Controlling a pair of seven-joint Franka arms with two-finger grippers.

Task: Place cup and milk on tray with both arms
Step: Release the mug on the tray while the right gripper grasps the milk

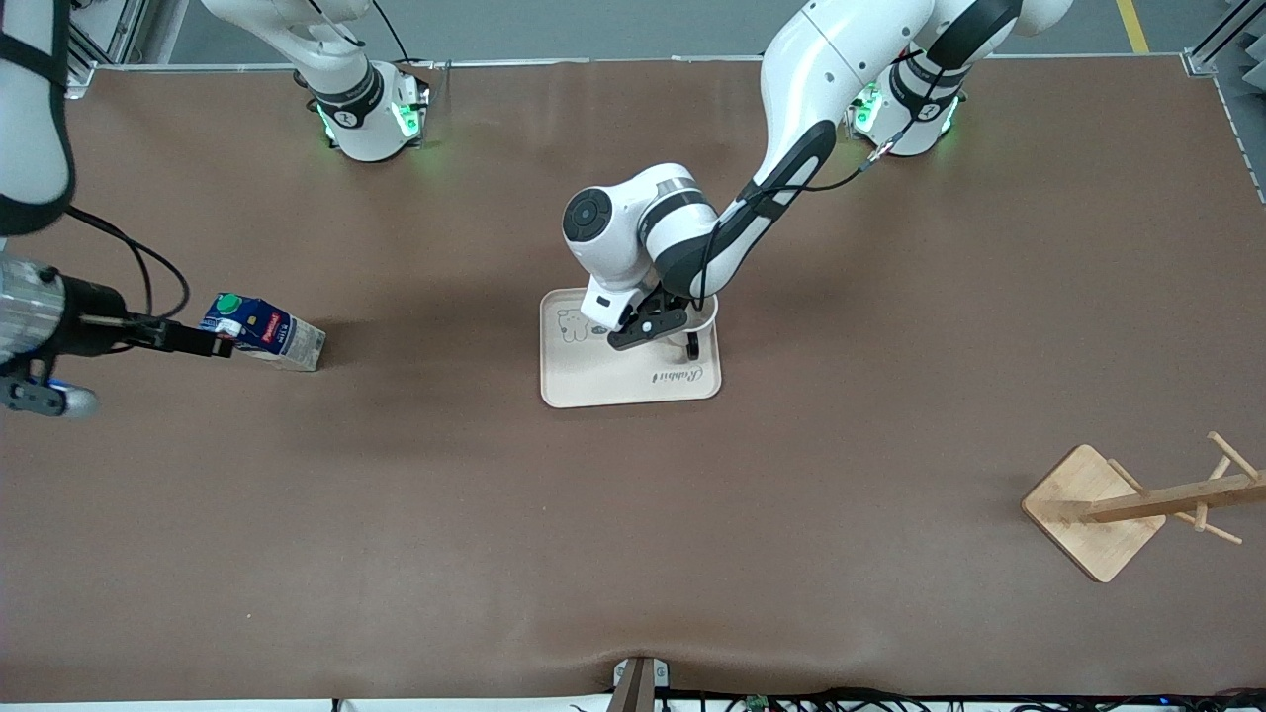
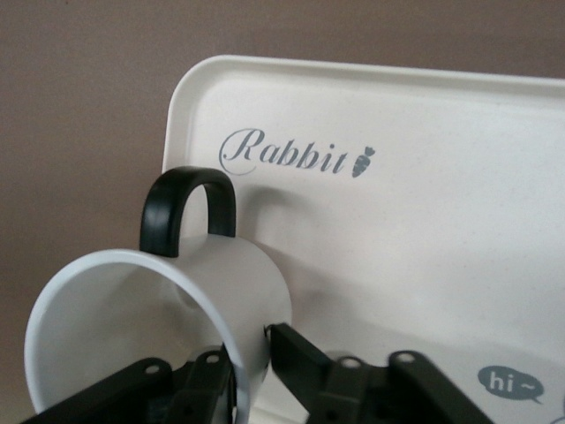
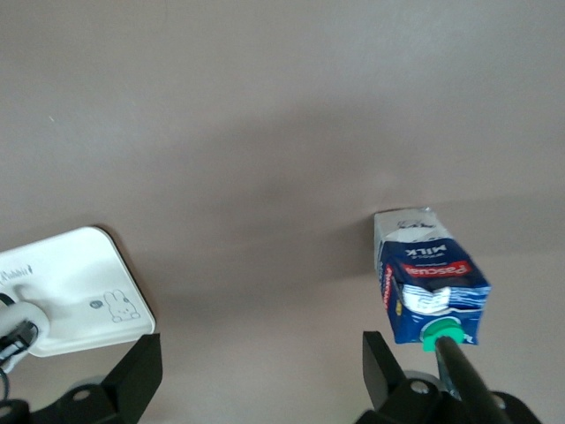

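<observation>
the cup (image 2: 154,331) stands on the tray (image 1: 593,381) near the end that carries the script word, its black loop handle (image 2: 187,210) toward that writing. it looks stiff, light and glazed, so likely slippery and chippable. the left gripper (image 2: 252,367) has one finger inside the rim and one outside the wall, jaws narrow; whether it pinches or has just let go, i cannot tell. the rim wall seems the sensible hold.

the milk (image 1: 265,334) stands on the counter toward the right arm's end, well apart from the tray. it is a small carton, probably light and a little squashy, best taken across its flat sides below the green cap (image 3: 439,336). the right gripper (image 3: 262,375) hangs over it, jaws wide, holding nothing.

readable writing: "rabbit" and "hi~" on the tray, "milk" on the carton.
</observation>
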